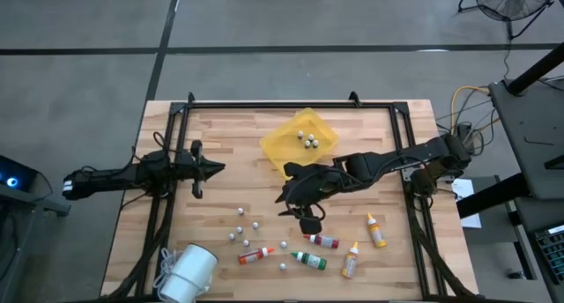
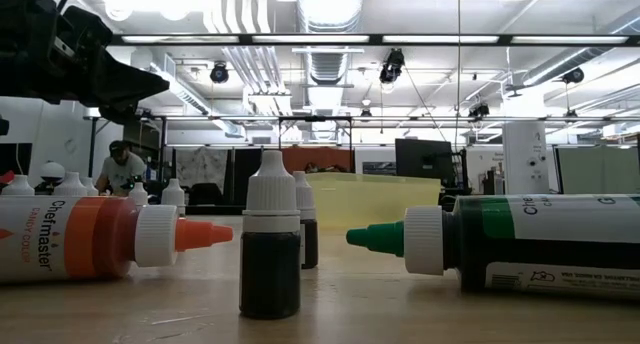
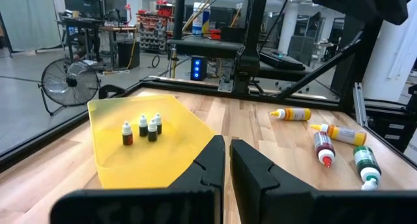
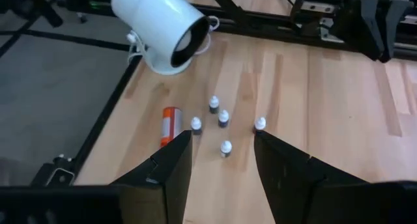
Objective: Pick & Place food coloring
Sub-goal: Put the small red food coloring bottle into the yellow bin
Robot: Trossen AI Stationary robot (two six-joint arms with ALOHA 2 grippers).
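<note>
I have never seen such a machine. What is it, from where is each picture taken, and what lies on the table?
It is a robot with two dark arms at a wooden table. One picture looks straight down, one looks level across the table top, and two come from cameras on the arms' wrists. The left hand waits shut at the table's left side, holding nothing. The right hand hangs open over the middle, empty. Five food coloring bottles lie near the front edge: orange, red, green and two yellow. A yellow tray holds four tiny vials; more vials stand loose beside a white lamp-like object.
</note>
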